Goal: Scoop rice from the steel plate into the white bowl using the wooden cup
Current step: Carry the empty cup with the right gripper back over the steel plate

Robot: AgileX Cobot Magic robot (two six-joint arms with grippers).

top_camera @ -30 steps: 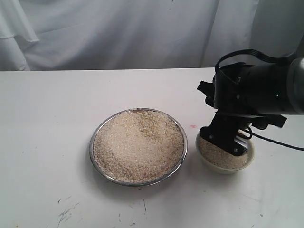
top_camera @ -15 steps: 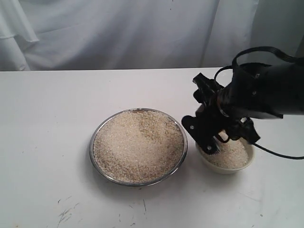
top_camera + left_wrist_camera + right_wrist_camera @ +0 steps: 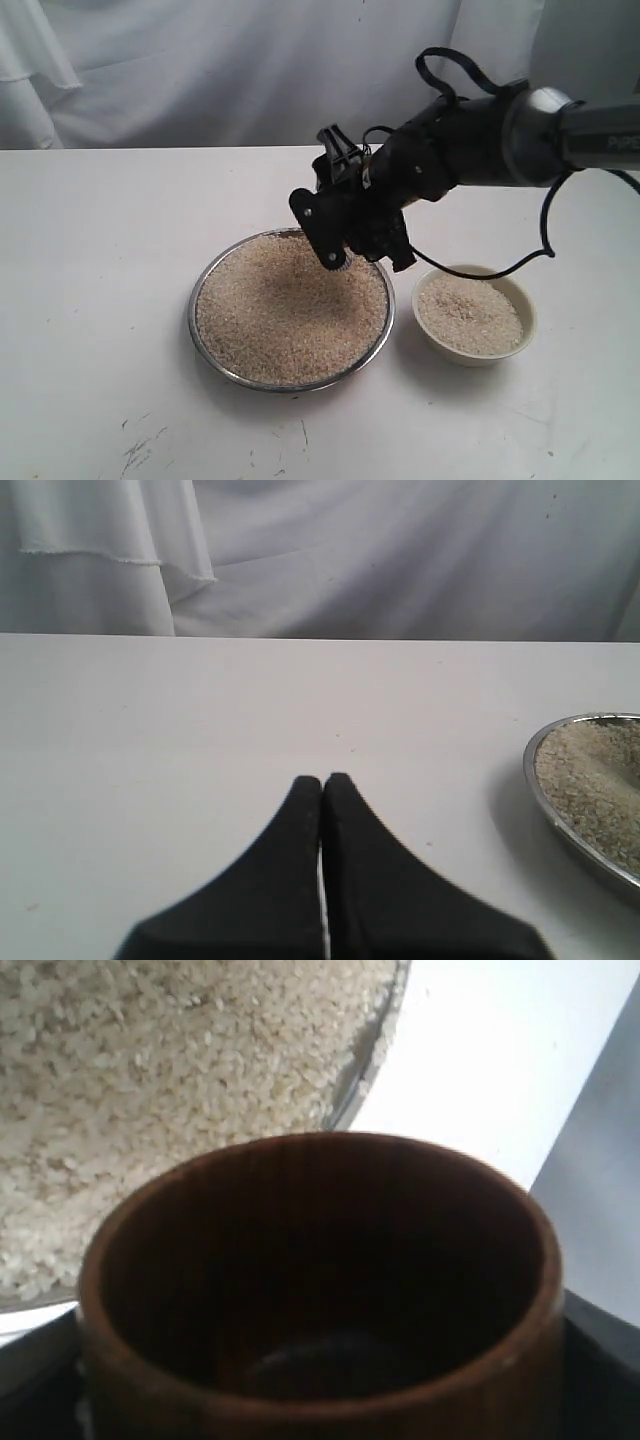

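Wooden cup [image 3: 320,1280], empty, we see clamped in the right gripper [image 3: 365,248] over the rice [image 3: 280,310] at the far right of the steel plate [image 3: 290,386]. Our left gripper [image 3: 322,785] has its fingers pressed together; the white bowl [image 3: 527,300] sits right of the plate.

Right end effector [image 3: 365,250] gripping — left [image 3: 322,780] closed

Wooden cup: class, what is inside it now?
The wooden cup shows only dark inner walls and a bare bottom; no rice visible inside. Its lowest edge is shadowed, so stray grains there cannot be ruled out.
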